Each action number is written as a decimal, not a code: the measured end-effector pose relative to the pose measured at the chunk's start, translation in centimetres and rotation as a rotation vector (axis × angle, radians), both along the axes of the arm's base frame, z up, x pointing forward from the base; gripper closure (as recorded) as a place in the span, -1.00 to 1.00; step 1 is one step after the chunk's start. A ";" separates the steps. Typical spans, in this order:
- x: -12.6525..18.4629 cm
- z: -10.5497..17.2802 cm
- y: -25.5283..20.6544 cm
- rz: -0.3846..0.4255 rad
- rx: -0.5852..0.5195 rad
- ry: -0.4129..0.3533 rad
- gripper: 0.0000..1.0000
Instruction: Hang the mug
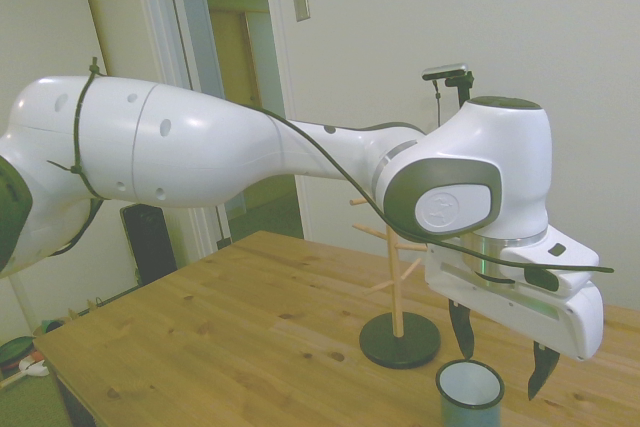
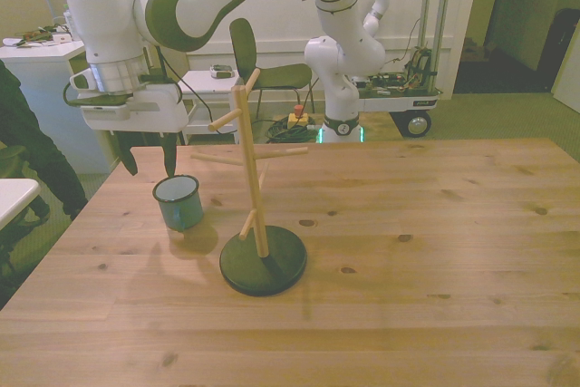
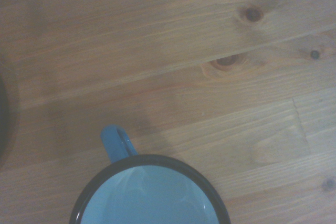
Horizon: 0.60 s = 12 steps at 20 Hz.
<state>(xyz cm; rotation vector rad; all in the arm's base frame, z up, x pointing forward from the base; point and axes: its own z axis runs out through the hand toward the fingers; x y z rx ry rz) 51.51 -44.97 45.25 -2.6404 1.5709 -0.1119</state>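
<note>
The mug (image 2: 178, 202) stands upright on the desk (image 2: 435, 224), just beside the round base of the wooden peg stand (image 2: 256, 189) on the front view's left, its handle (image 3: 116, 143) showing in the wrist view at the rim's edge. The hand (image 1: 503, 347) hangs a little above and beside the mug with its two dark fingers spread wide and nothing between them, which reads as lining up for a grasp. The mug is not yet lifted, so the hanging on a peg is all still to do.
</note>
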 end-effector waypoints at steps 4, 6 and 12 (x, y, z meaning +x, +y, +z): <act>0.3 -1.6 -0.3 -0.002 0.006 0.018 -1.00; 0.4 -2.4 -0.5 -0.003 0.007 0.025 -1.00; 1.0 -4.5 -0.7 -0.001 0.004 0.037 -1.00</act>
